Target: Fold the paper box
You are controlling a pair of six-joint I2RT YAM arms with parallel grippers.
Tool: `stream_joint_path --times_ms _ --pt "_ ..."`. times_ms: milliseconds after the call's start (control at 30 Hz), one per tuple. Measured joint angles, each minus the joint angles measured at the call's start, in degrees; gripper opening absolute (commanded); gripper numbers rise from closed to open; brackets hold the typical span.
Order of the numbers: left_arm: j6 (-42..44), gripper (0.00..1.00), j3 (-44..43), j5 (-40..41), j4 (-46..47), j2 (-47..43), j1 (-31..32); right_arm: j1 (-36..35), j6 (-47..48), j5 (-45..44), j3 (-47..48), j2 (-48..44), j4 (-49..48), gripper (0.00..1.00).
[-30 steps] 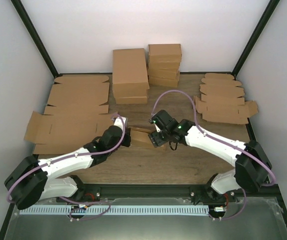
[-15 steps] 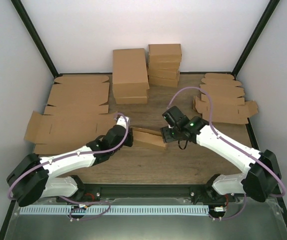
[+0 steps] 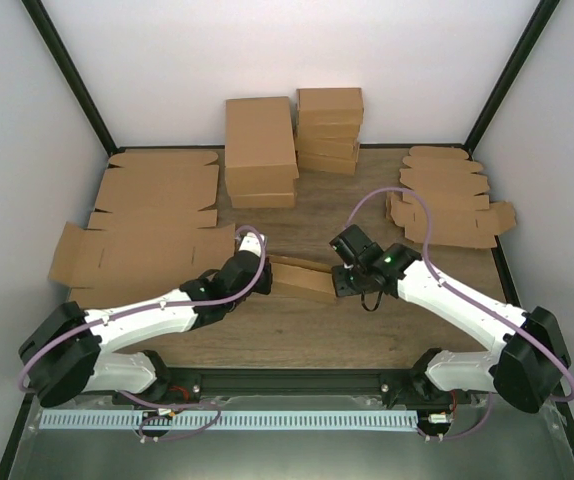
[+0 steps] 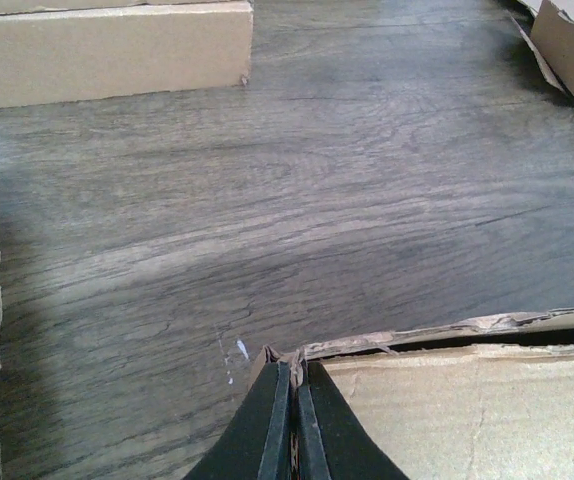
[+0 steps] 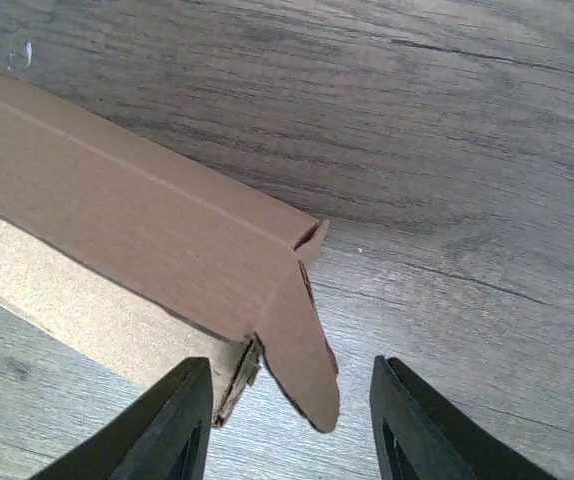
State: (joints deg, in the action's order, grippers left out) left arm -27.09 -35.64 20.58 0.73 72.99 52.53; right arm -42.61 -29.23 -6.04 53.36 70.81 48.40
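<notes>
The paper box (image 3: 302, 280), a small brown carton, lies mid-table between the two arms. My left gripper (image 3: 265, 280) is shut on its left corner; in the left wrist view the black fingertips (image 4: 293, 375) pinch a thin torn cardboard edge of the box (image 4: 467, 400). My right gripper (image 3: 342, 283) is at the box's right end. In the right wrist view the box (image 5: 137, 210) runs up to the left. Its rounded end flap (image 5: 302, 350) hangs down between the open gripper's (image 5: 292, 400) fingers (image 5: 182, 420), touching neither.
Two stacks of folded boxes (image 3: 260, 150) (image 3: 329, 130) stand at the back. Large flat cardboard blanks (image 3: 147, 225) cover the left side, and smaller flat blanks (image 3: 447, 200) lie at the back right. A dark frame post rises at each back corner.
My right gripper has moved right, from over the box to its right end, and its jaws have narrowed. The left gripper stays shut on the box, shifted slightly right.
</notes>
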Motion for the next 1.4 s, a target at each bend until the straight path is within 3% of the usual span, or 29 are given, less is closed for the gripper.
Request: stream_joint_path --times_ms 67,200,433,900,1167,1400 --pt "0.0 0.05 -0.2 0.2 -0.2 0.2 0.3 0.0 -0.3 0.0 -0.5 0.1 0.0 0.41" --pt "0.0 0.05 -1.2 0.5 -1.2 0.8 0.8 0.0 -1.1 0.6 -0.7 0.2 -0.9 0.20" --pt "-0.2 0.06 -4.6 1.8 -5.0 3.1 1.9 0.1 -2.9 2.2 -0.7 0.3 -1.4 0.18" --pt "-0.2 0.05 -7.9 6.0 -10.6 5.0 4.2 0.2 -7.8 3.0 1.0 2.5 1.4 0.03" --pt "-0.2 0.05 -9.1 9.0 -12.3 6.3 5.8 0.2 -9.0 4.0 2.6 3.1 3.8 0.02" --pt "-0.2 0.05 -10.4 11.2 -13.2 7.8 6.9 0.3 -10.3 4.9 4.1 4.0 5.3 0.12"
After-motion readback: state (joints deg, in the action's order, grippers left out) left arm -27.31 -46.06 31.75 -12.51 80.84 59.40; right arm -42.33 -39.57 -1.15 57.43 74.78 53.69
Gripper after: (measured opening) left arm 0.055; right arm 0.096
